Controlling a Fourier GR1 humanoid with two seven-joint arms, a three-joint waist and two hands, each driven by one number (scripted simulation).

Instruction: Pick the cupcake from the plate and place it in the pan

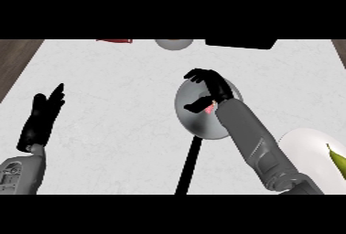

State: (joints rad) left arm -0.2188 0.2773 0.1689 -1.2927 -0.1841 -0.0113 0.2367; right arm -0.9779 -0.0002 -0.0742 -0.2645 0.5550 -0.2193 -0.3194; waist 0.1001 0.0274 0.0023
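Worktop: white, faintly marbled worktop [115, 132] fills the view, with dark wood-grain strips along its left and right edges.
Pan: round grey metal pan [192, 121] lies right of centre, its long thin black handle [191, 164] running down toward the lower edge.
Right hand: black right hand [215, 87] on a grey forearm reaches in from the lower right and sits over the pan, fingers curled downward above its far half.
Cupcake: small pink-and-white cupcake [210, 108] shows only as a sliver beneath the wrist, over the pan's inside; the hand hides most of it, and whether the fingers clasp it cannot be told.
Left hand: black left hand [45, 116] rests at the left, well apart from the pan, fingers straight and pointing up, holding nothing.
Plate: white round plate [307, 155] at the lower right, partly cut by the edge, carries a yellow-green pointed item [337, 160].
Far edge: red object [115, 40], grey rounded object [174, 44] and black block [240, 43], each cut off.
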